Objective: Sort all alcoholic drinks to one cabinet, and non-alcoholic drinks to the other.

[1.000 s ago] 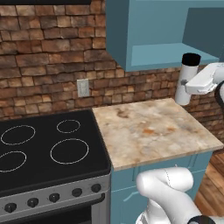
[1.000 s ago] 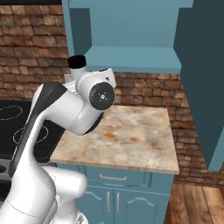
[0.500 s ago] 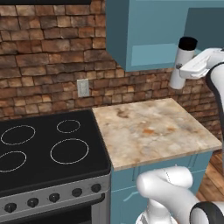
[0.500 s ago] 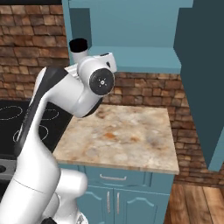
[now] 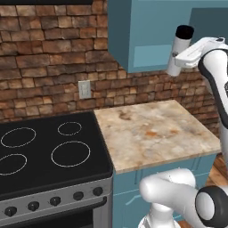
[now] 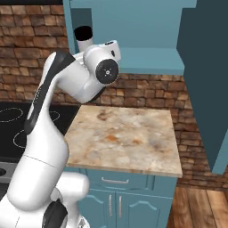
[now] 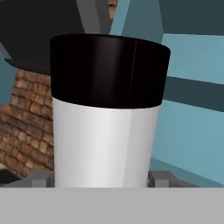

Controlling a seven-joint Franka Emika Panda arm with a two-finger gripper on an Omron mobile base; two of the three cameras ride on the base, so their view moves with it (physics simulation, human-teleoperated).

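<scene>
High above the marbled beige worktop, my end effector grips the tall white cylinder flask with black cap, level with the open blue wall cabinet. Carrying step; next, ease it onto the shelf.

Arm raised high, elbow bent, wrist level; gripper jaws clamped on white flask, tilted slightly.

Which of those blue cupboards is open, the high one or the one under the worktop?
The high blue wall cupboard: its inside and shelf show, door swung aside. The low blue cupboard under the worktop has both doors shut.
</scene>
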